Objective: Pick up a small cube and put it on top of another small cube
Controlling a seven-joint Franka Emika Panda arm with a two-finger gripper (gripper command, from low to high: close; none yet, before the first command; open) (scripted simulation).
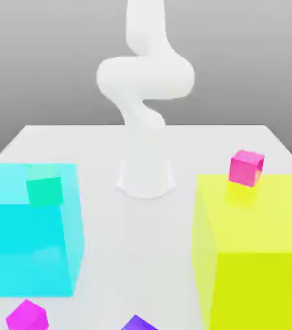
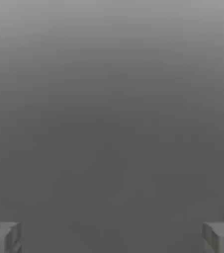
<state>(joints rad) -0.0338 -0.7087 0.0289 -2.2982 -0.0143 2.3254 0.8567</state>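
Indigo cube (image 1: pixel 137 323), partly cut off by the exterior view's bottom edge, sits between the magenta cube (image 1: pixel 28 316) and the big yellow block (image 1: pixel 258 258), one corner pointing up the picture; you can make out no long axis. It looks deep blue-violet, with flat faces. The teal-green cube (image 1: pixel 44 187) appears by the big cyan block (image 1: pixel 29 232). In the hand view, your gripper (image 2: pixel 112 238) has its jaws wide apart, nothing between them.

We see a cyan block (image 1: pixel 22 245) on the exterior view's left; we see a magenta cube (image 1: pixel 28 316) near it; we see a yellow block (image 1: pixel 264 283) on the right, a pink cube (image 1: pixel 245 168) by its far edge.
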